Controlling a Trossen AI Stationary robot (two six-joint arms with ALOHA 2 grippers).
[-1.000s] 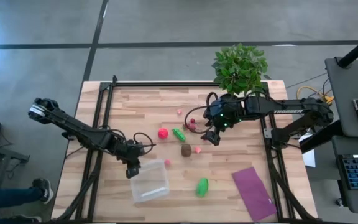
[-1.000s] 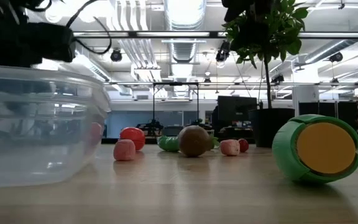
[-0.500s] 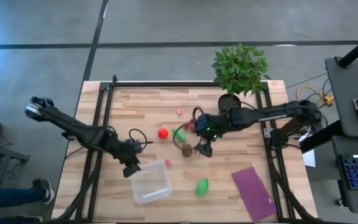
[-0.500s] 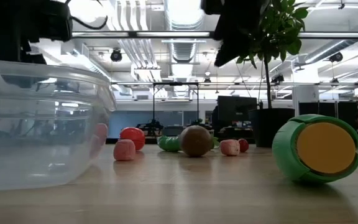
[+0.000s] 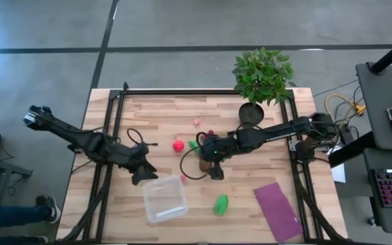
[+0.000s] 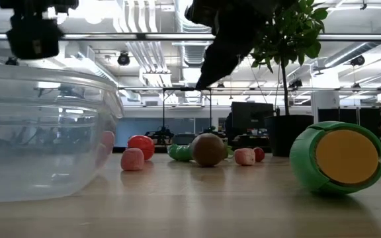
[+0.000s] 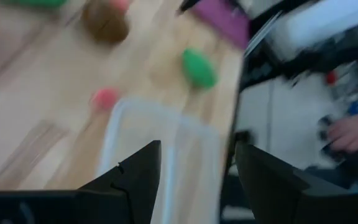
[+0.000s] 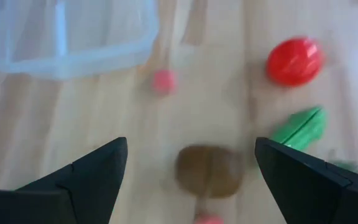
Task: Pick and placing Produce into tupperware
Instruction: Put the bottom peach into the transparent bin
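Observation:
The clear tupperware [image 5: 165, 199] sits flat on the table's near left part. My left gripper [image 5: 141, 175] is open and hovers at its far left corner; in the left wrist view the rim [image 7: 166, 124] lies ahead between the fingers. My right gripper [image 5: 214, 167] is open above the brown oval [image 5: 203, 163], whose top shows between the fingers [image 8: 210, 171]. The red ball [image 5: 178, 145] and a green oblong piece [image 8: 300, 126] lie just beyond it. Another green piece [image 5: 221, 204] lies near the tupperware. Small pink bits [image 8: 163, 81] are scattered on the wood.
A purple cloth [image 5: 278, 211] lies flat at the table's near right. A potted plant [image 5: 263, 75] stands at the far edge. Dark frame rails [image 5: 107, 136] run along both table sides. A person's hand [image 7: 353, 130] shows beyond the table.
My right gripper has moved down and a little toward the left and near edge, ending above the brown oval. My left gripper has risen and drawn back a little from the tupperware's far left corner.

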